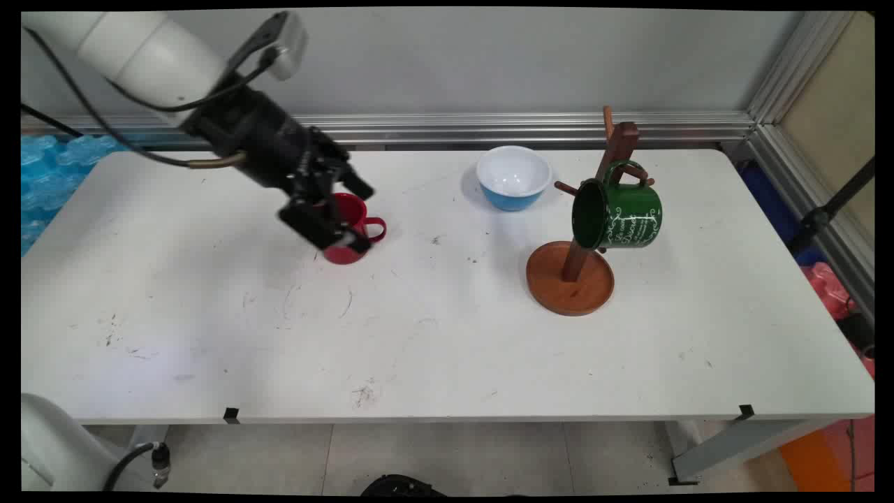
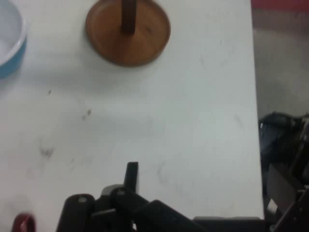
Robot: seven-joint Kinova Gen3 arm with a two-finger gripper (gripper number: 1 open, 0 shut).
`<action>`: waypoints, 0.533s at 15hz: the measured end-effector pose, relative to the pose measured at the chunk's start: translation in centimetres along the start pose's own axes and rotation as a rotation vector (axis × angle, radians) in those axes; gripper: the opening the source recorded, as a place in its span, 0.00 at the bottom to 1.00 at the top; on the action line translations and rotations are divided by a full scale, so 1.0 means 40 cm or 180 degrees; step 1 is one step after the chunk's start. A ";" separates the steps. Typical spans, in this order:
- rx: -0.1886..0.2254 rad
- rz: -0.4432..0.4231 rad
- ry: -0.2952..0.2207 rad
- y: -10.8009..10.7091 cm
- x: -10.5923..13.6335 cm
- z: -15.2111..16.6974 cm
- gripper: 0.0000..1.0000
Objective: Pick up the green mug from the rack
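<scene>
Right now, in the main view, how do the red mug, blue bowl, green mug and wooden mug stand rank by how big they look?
Largest to smallest:
1. wooden mug stand
2. green mug
3. blue bowl
4. red mug, though the hand partly hides it, so its place is unsure.

Bowl (image 1: 513,177) between mug (image 1: 351,229) and rack (image 1: 574,269)

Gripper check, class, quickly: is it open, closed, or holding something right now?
Gripper: at the red mug on the white table, around its rim; it is open, not clamped.
</scene>
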 end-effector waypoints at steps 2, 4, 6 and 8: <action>-0.0008 -0.0083 0.0076 0.014 0.033 0.028 1.00; -0.0016 -0.0154 0.0145 0.030 0.067 0.059 1.00; -0.0038 -0.0257 0.0245 0.055 0.116 0.107 1.00; -0.0059 -0.0328 0.0318 0.072 0.154 0.148 1.00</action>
